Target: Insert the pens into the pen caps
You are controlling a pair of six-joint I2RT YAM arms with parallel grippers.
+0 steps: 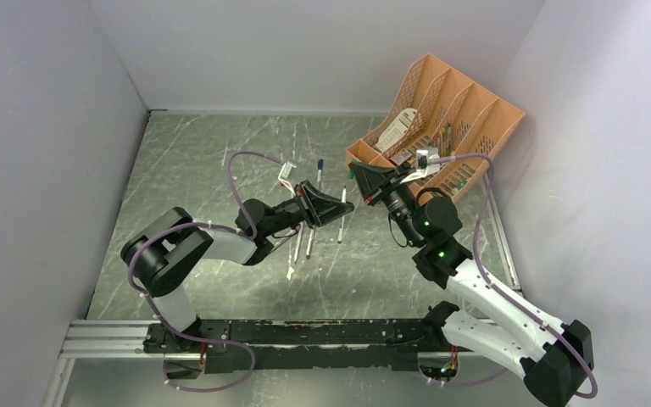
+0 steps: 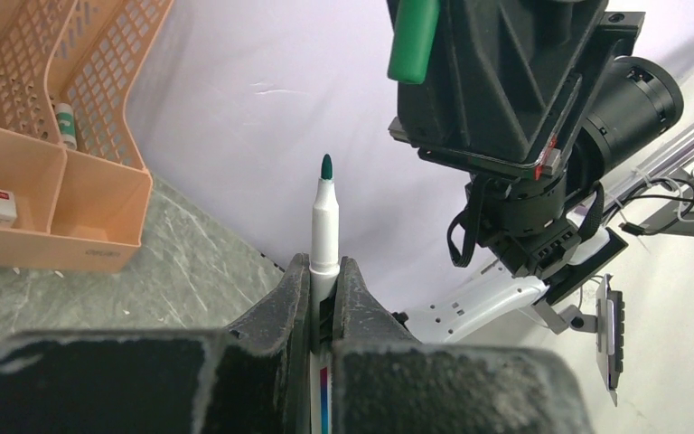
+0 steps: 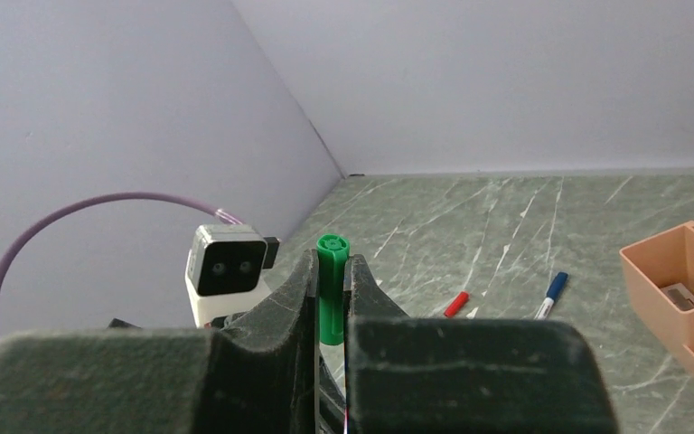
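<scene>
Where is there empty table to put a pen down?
The far-left table between the left wall and the loose pens is bare. So is the near strip between those pens and the base rail. It is crowded mid-table where the pens lie and toward the orange organiser.

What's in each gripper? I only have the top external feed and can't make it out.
Observer: The left gripper is shut on a pen, its uncapped green tip sticking out.
Operator: And the right?
Observer: The right gripper is shut on a green cap, hollow end showing past the fingers.
Operator: Mated?
Observer: No. In the left wrist view the cap sits above and to the right of the tip, with a clear gap.
</scene>
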